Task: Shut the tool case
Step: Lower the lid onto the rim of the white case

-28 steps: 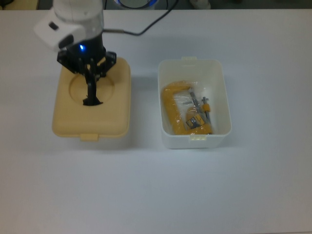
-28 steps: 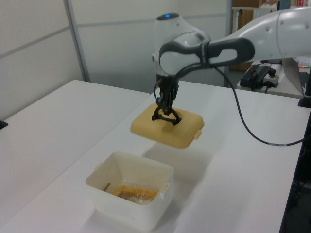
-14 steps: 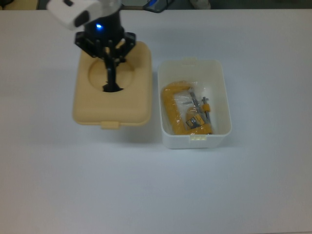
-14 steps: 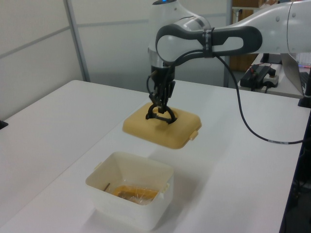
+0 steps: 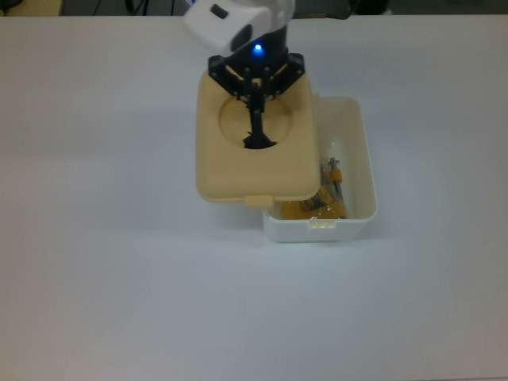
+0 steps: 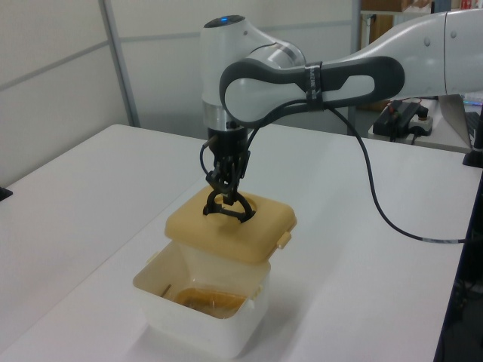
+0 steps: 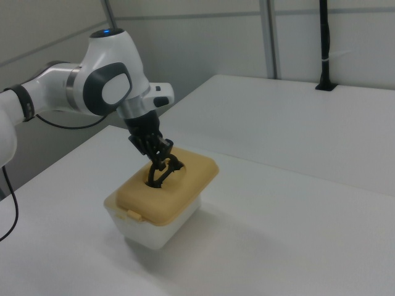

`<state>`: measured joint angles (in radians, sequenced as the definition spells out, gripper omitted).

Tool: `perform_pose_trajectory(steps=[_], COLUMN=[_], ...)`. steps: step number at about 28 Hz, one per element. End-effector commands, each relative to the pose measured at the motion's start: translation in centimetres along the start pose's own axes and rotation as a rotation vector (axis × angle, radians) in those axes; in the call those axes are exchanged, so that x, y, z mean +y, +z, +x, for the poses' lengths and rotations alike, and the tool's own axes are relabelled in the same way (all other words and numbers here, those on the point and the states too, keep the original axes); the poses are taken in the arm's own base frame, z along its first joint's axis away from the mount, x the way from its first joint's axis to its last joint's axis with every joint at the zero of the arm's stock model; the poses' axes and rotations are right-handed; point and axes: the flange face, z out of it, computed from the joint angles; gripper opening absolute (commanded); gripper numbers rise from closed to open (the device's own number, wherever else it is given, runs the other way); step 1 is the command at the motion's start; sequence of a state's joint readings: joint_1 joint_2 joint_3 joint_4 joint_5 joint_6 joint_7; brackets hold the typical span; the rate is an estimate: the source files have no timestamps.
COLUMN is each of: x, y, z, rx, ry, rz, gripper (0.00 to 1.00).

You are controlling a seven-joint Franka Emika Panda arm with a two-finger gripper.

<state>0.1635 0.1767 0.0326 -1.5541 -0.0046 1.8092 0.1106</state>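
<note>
A: Surface and room?
B: A plain white table (image 5: 119, 302). The left view shows pale wall panels behind it and a black cable (image 6: 377, 204) trailing off the arm across the tabletop. The right view shows a black post (image 7: 324, 46) standing at the table's far edge.

A: Fingers?
B: The gripper (image 5: 255, 131) points down with its fingers clenched on the black handle (image 6: 224, 207) in the lid's round recess. The narrow gap between them is filled by the handle.

A: Lid and tub positions?
B: The tan lid (image 5: 254, 163) hangs from the handle, above the white tub (image 5: 361, 171) and offset. In the top view it covers the tub's left part and overhangs past the tub's left wall; the tub's right part is uncovered. A latch tab (image 5: 258, 202) sticks out at the lid's lower edge.

A: Differences between views?
B: The top and left views show the yellow tool in clear wrap (image 5: 325, 202) inside the tub. The left view shows air between lid and tub rim. In the right view the lid appears to sit on the tub.
</note>
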Motion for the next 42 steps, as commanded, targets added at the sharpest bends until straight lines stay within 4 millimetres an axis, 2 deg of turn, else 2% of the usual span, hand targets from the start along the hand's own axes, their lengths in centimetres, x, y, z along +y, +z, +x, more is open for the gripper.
perform_pose_trajectory(steps=[1,7,9,14,16,18,26,28,34,42], x=[-3.3,-5.3,-5.7,-6.0,-6.7,-7.5,-9.1,-9.6,-9.7,-9.7], y=[1.2,1.4,2.0,1.9,1.9,2.4,2.8,3.6,4.4,4.6], z=[-0.7,-1.0,-0.9,-0.4,-0.3,-0.2,-0.1,0.1,0.7,0.9], rx=[-0.036,-0.035,-0.043,-0.007,0.012,0.013,0.033,0.032,0.052,0.056], ry=[-0.009,0.009,0.011,0.044,0.062,0.064,0.088,0.094,0.083,0.079], rz=[0.0,0.002,0.002,0.01,0.014,0.013,0.015,0.011,-0.009,-0.016], gripper=[0.0,0.0,0.0,0.0,0.0,0.0,0.0,0.0,0.0,0.0])
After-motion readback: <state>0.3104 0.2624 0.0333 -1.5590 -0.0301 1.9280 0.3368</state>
